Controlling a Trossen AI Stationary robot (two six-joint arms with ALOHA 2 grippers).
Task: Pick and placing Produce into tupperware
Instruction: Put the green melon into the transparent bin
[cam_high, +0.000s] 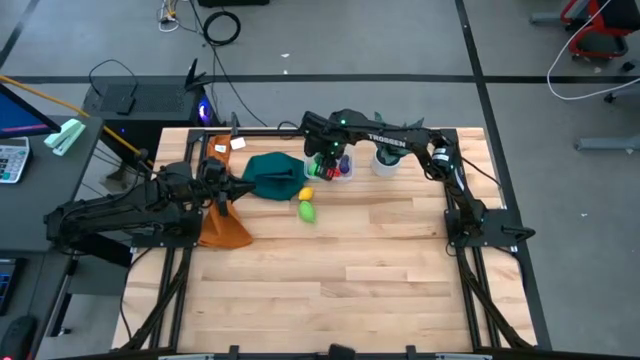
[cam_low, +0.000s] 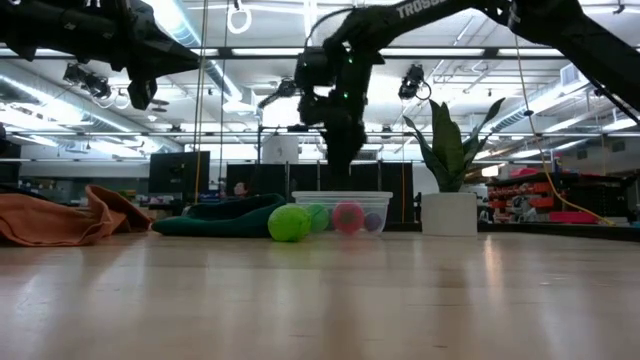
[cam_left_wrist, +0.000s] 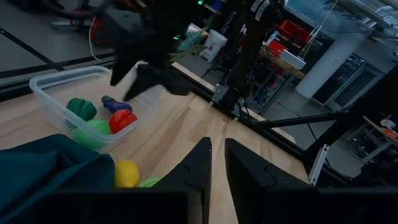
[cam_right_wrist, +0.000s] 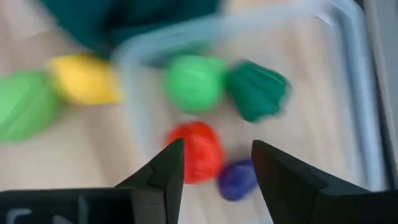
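The clear tupperware (cam_high: 346, 173) sits by the teal cloth (cam_high: 272, 175). The right wrist view shows a light green piece (cam_right_wrist: 193, 81), a dark green piece (cam_right_wrist: 258, 90), a red piece (cam_right_wrist: 202, 152) and a purple piece (cam_right_wrist: 237, 177) lying inside it. A yellow piece (cam_right_wrist: 84, 78) and another light green piece (cam_right_wrist: 25, 106) lie on the table just outside its wall. My right gripper (cam_right_wrist: 217, 149) hangs open and empty over the container, above the red piece. My left gripper (cam_left_wrist: 218, 146) waits shut near the teal cloth, at the table's left.
An orange cloth (cam_high: 225, 228) lies under the left arm. A potted plant in a white pot (cam_high: 385, 161) stands just right of the container. The wooden table's near half (cam_high: 330, 280) is bare.
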